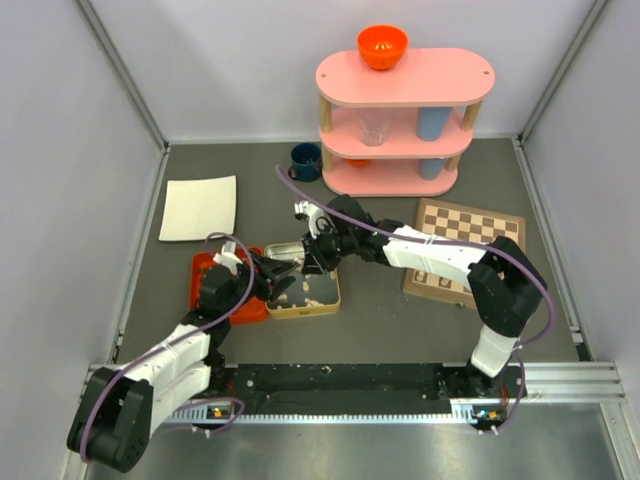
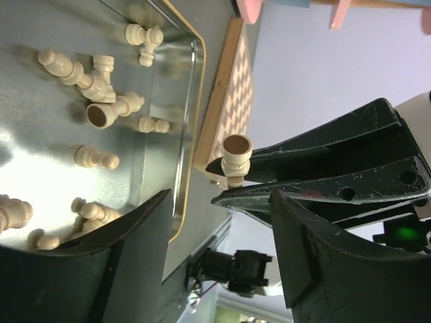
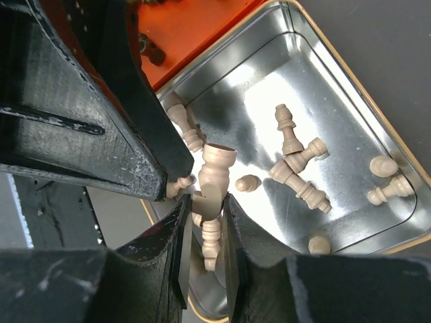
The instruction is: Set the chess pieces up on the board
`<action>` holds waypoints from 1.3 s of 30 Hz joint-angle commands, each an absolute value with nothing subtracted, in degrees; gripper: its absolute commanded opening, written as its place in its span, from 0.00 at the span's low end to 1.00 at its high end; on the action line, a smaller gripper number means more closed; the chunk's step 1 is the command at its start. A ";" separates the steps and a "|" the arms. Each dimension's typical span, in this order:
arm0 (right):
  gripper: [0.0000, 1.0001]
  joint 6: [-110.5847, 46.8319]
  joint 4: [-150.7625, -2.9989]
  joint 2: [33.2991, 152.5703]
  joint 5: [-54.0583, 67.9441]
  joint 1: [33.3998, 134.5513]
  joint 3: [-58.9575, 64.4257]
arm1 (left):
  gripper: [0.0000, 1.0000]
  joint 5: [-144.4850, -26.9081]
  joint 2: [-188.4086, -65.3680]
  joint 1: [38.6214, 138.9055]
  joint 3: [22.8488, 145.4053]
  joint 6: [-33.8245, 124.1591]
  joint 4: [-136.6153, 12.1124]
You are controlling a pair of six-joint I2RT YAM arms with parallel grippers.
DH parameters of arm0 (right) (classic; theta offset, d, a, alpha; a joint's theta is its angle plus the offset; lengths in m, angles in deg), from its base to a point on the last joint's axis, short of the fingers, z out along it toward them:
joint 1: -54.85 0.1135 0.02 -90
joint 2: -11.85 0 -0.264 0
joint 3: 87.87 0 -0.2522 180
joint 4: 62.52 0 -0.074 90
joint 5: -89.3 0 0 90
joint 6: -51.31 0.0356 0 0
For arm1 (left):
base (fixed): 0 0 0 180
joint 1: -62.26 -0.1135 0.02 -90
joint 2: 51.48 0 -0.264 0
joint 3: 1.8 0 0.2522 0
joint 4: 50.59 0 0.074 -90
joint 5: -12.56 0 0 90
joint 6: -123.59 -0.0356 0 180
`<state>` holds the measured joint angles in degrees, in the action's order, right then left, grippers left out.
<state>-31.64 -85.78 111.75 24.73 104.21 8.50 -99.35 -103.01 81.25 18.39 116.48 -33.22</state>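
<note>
Grey matting covers the table (image 1: pixel 400 320), walled in by pale panels. Over the silver tin (image 1: pixel 305 312) the two grippers meet. The right gripper (image 3: pixel 205 203) is clamped on the stem of one pale chess piece (image 3: pixel 217 168), which is held clear above the tin floor with its round base turned towards the left arm. The left gripper (image 1: pixel 280 280) faces it with its fingers spread wide on either side of the right gripper's tips. The piece's base is between them, and I cannot tell whether they touch the piece.

A pink three-tier shelf (image 1: pixel 405 80) stands at the far side with an orange bowl (image 1: pixel 382 45) on top. The board (image 1: pixel 462 222) lies in front of it to the right, well apart from the tin. A white cloth (image 1: pixel 198 207) lies at far left, and an orange tray (image 1: pixel 205 270) sits against the tin's left side. A dark blue mug (image 1: pixel 306 160) stands beside the shelf. Loose pale pieces (image 3: pixel 296 168) lie toppled across the tin floor.

The right arm crosses the board's near edge, so what stands there is unclear. Small dark shapes (image 3: pixel 151 50) on the tray are too blurred to identify.
</note>
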 commanded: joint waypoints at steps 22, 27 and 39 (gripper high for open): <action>0.15 -42.21 -83.76 107.04 34.37 104.42 11.84 | 0.50 -114.79 -112.13 79.31 28.22 98.27 -37.20; 0.15 -42.65 -83.84 107.13 34.81 104.42 11.84 | 0.45 -115.49 -111.95 79.05 27.69 100.29 -34.83; 0.15 -43.17 -84.11 106.51 35.51 104.42 12.01 | 0.12 -116.90 -111.07 78.26 27.08 103.02 -32.45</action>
<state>-42.16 -86.09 109.76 33.89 104.21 12.02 -115.59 -112.01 78.62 26.15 102.62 -36.76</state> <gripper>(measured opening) 0.207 0.240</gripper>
